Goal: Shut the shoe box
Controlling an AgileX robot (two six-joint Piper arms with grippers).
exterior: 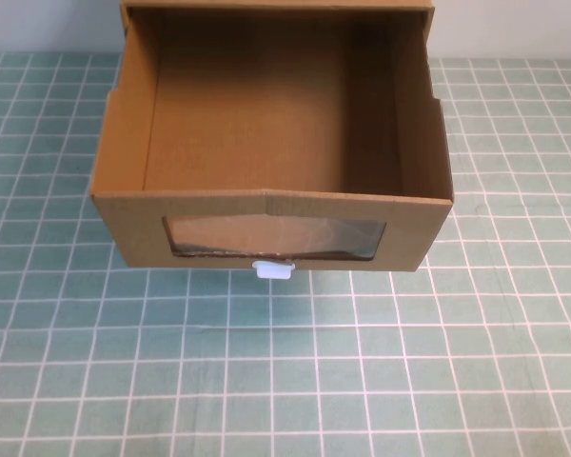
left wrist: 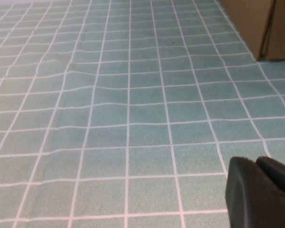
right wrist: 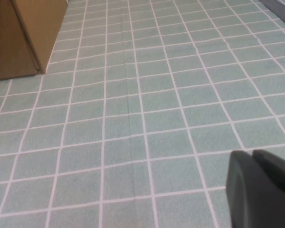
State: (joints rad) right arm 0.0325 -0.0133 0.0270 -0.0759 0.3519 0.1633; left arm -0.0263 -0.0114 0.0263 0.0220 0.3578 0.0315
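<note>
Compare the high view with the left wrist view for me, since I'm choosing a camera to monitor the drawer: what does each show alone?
Only the high view shows the shoe box pulled open, its clear window and white pull tab; neither tool appears there. Only the left wrist view shows the left tool, low over the mat. Both share the green grid mat and the box's cardboard. The right tool appears only in its own wrist view.

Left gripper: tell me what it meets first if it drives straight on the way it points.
Probably nothing at first: the left gripper points over bare green checked cloth. The shoe box stands off to one side of that line, though depth is unclear. The right gripper also hangs over cloth.
</note>
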